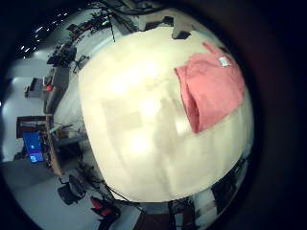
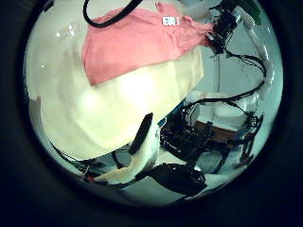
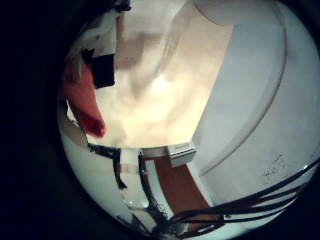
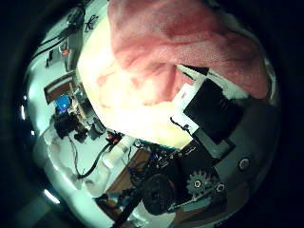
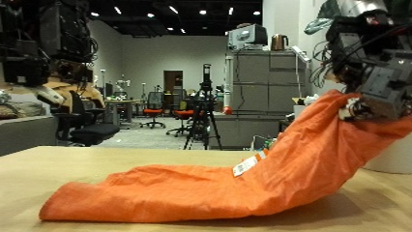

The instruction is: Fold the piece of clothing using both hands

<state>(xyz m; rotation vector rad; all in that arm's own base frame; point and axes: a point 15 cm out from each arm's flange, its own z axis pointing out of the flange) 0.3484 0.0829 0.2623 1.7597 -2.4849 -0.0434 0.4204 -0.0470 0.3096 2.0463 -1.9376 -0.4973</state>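
An orange piece of clothing point(image 5: 193, 188) with a white tag point(image 5: 242, 166) lies along the wooden table point(image 5: 51, 164). One end rises steeply to my right hand point(image 5: 367, 72), whose fingers are curled round that raised end. The right thumb side palm view shows the cloth point(image 4: 180, 47) close against the palm and its fingers point(image 4: 214, 109). My left hand point(image 5: 32, 53) hangs high above the table's other end, away from the cloth and holding nothing. From its palm views the garment point(image 1: 211, 86) point(image 2: 142, 43) lies far below, and one finger point(image 2: 142, 137) shows relaxed.
A white rounded object point(image 5: 393, 155) stands at the table's end behind the raised cloth. Behind the table are office chairs point(image 5: 77, 121), a tripod point(image 5: 204, 116) and grey cabinets point(image 5: 264, 92). Bare tabletop point(image 1: 144, 125) stretches under the left hand.
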